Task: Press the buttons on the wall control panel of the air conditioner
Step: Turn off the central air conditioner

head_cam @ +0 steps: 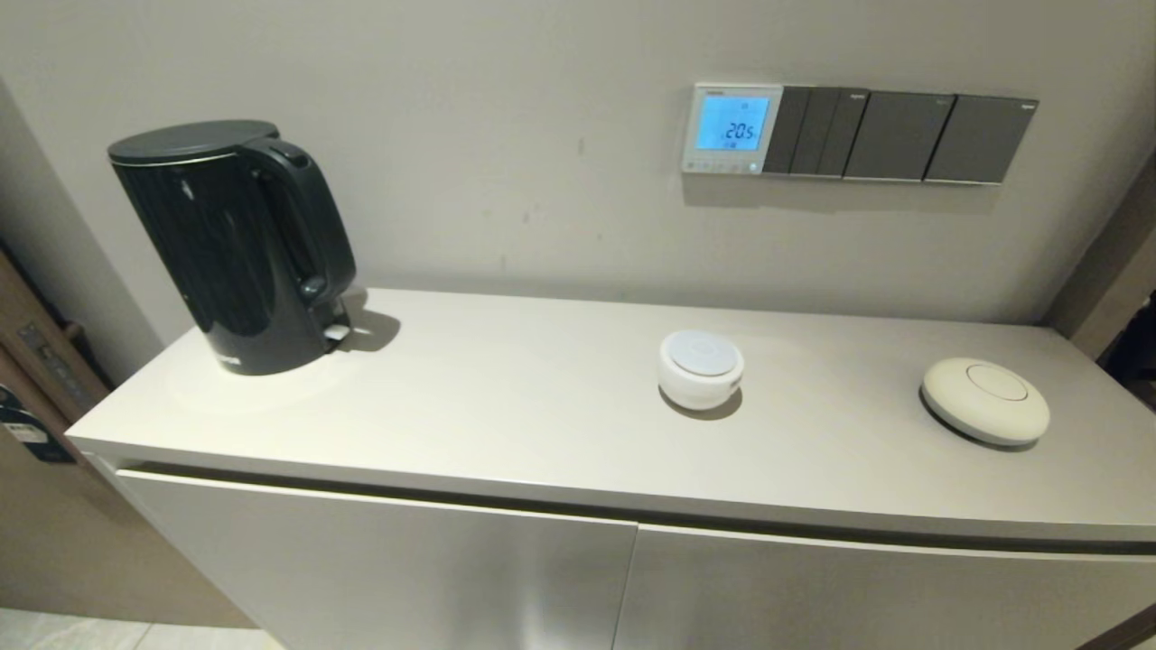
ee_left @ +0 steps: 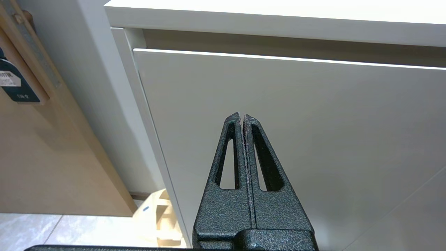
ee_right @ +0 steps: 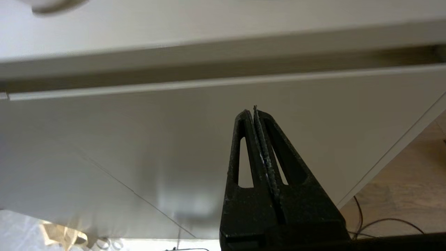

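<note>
On the wall, the panel (head_cam: 731, 128) is glowing beside dark switch plates (head_cam: 903, 135), buttons (head_cam: 722, 165) along its lower edge. Below, kettle (head_cam: 233, 244), white puck (head_cam: 701, 368) and disc (head_cam: 984, 400) are sitting on the cabinet (head_cam: 506, 406). Left gripper (ee_left: 242, 116) and right gripper (ee_right: 253, 111) are hanging low before the cabinet doors, closed and empty.

**Both grippers low, fingers pressed together**

Left gripper (ee_left: 242, 116) held low on the left, below the head view; fingers (ee_left: 228, 153) closed tip to tip, nothing between them; pointed at the far side. Right gripper (ee_right: 253, 111) held low on the right, likewise out of the head view; fingers (ee_right: 278, 153) closed flat against each other, empty; aimed the same way.
</note>
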You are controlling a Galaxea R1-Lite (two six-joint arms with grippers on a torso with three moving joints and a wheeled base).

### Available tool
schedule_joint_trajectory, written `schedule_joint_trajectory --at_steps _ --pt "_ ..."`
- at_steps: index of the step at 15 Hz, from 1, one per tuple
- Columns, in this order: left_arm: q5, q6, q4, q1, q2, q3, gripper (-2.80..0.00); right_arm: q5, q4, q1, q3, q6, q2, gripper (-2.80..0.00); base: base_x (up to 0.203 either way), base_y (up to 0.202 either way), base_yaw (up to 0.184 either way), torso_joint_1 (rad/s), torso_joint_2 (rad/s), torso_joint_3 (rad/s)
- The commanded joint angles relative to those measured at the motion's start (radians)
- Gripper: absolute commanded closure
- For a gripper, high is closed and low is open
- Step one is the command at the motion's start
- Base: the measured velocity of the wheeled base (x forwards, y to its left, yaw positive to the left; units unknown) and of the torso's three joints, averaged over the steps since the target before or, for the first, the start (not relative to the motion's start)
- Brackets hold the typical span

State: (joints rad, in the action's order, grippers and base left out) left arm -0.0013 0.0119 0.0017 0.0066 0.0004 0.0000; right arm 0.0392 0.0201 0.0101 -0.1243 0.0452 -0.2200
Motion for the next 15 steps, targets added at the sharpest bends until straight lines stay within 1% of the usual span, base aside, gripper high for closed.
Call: schedule_joint_trajectory --at_steps 1,4,9,10,11,12,15 --pt "0.0 0.0 0.0 0.001 0.001 0.0 0.0 0.001 0.0 -0.008 0.07 -0.007 0.133 0.0 0.0 0.0 0.0 0.0 0.0 0.0" --pt "0.0 0.0 0.0 0.0 0.0 0.0 0.0 -0.001 -0.007 -0.009 0.108 -0.017 0.216 0.0 0.0 0.0 0.0 0.0 0.0 0.0" --pt "0.0 0.0 0.0 0.0 0.0 0.0 0.0 -0.009 0.0 -0.01 0.114 -0.016 0.222 0.0 0.0 0.0 0.0 0.0 0.0 0.0" --pt "0.0 0.0 0.0 0.001 0.0 0.0 0.0 -0.018 0.0 -0.009 0.118 -0.028 0.222 0.0 0.0 0.0 0.0 0.0 0.0 0.0" --pt "0.0 0.0 0.0 0.0 0.0 0.0 0.0 -0.025 -0.017 -0.01 0.123 -0.075 0.224 0.0 0.0 0.0 0.0 0.0 0.0 0.0" --pt "0.0 0.0 0.0 0.0 0.001 0.0 0.0 -0.027 -0.028 -0.01 0.124 -0.093 0.225 0.0 0.0 0.0 0.0 0.0 0.0 0.0" --pt "0.001 0.0 0.0 0.0 0.0 0.0 0.0 -0.027 -0.027 -0.01 0.124 -0.09 0.225 0.0 0.0 0.0 0.0 0.0 0.0 0.0"
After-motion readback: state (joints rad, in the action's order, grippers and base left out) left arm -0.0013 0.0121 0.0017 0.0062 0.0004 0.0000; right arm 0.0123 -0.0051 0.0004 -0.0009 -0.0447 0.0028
